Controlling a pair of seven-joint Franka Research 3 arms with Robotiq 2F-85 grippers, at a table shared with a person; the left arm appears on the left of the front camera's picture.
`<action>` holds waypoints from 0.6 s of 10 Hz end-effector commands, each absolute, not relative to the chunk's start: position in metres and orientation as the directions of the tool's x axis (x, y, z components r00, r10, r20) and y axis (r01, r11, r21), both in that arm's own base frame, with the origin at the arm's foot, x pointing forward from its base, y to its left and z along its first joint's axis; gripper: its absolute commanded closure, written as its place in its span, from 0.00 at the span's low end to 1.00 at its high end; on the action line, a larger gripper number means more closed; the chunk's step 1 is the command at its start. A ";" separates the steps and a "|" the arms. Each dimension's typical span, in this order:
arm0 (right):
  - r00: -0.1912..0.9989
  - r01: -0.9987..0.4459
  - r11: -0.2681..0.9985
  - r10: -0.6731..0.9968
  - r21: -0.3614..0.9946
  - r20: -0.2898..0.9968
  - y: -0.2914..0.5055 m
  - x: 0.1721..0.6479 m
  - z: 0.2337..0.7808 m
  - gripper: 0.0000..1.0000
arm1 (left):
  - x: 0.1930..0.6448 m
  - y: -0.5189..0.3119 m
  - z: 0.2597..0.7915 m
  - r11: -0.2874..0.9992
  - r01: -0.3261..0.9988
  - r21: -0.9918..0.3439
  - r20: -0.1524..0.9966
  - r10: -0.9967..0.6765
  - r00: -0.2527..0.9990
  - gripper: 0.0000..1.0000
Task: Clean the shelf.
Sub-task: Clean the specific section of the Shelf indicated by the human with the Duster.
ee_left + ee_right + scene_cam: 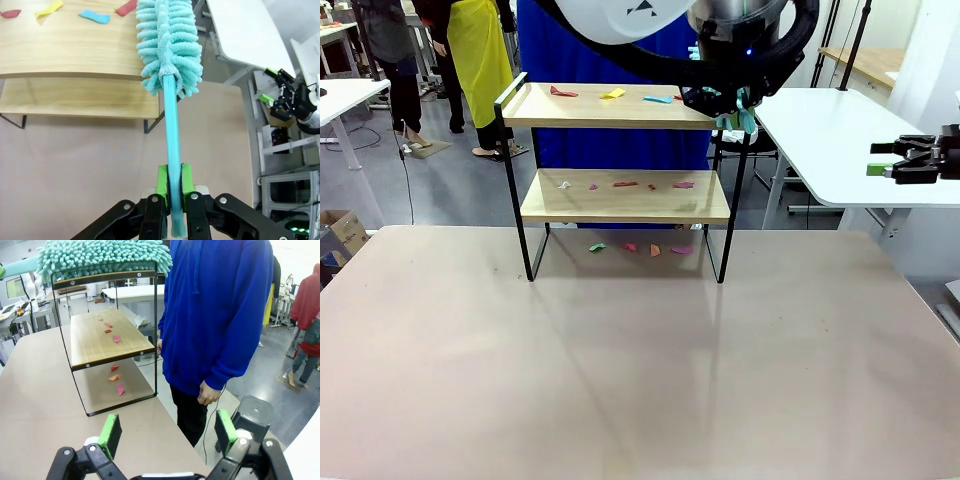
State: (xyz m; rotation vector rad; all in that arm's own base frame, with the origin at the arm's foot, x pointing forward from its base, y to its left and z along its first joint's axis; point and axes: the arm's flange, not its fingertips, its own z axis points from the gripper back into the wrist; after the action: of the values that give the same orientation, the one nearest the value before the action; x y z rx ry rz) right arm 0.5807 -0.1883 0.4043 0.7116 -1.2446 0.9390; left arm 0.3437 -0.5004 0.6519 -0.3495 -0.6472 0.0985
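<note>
Our left gripper (pixel 174 181) clamps a duster (pixel 167 45) lying on the shelf (pixel 65 50) ahead of its fingers, paper scraps (pixel 94 16) beyond; our right gripper (pixel 168 429) gapes toward a person (pixel 220 315).

I count one shelf (pixel 620 208), with two wooden boards. Four paper scraps (pixel 94 16) lie on its top board: two red, one yellow, one blue. Five more lie on the lower board, and another four on the tabletop (pixel 620 380) beneath it, thirteen in all. There is one teal duster (pixel 167 40). I have two pincers, my left pincer (pixel 174 180) and my right pincer (pixel 167 431). Several people stand at the far side.
</note>
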 end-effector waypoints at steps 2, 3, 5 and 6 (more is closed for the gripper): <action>0.049 -0.887 0.460 0.196 -0.048 0.979 -0.186 0.580 0.407 0.00 | 0.359 -0.470 0.663 0.959 0.002 -0.282 0.541 0.158 0.826 0.87; 0.049 -0.887 0.460 0.196 -0.048 0.979 -0.186 0.580 0.407 0.00 | 0.365 -0.456 0.666 0.972 -0.001 -0.234 0.529 0.128 0.839 0.87; 0.049 -0.887 0.460 0.196 -0.048 0.979 -0.186 0.580 0.407 0.00 | 0.384 -0.421 0.670 0.997 -0.024 -0.076 0.500 0.059 0.864 0.87; 0.049 -0.887 0.460 0.196 -0.048 0.979 -0.186 0.580 0.407 0.00 | 0.391 -0.395 0.670 0.999 -0.028 -0.023 0.483 0.036 0.875 0.87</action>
State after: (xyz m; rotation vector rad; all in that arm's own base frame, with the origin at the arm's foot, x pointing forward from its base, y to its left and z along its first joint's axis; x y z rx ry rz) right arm 0.5807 -0.1882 0.4042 0.7117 -1.2445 0.9389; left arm 0.3904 -0.4187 0.6640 -0.0766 -0.5414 0.0594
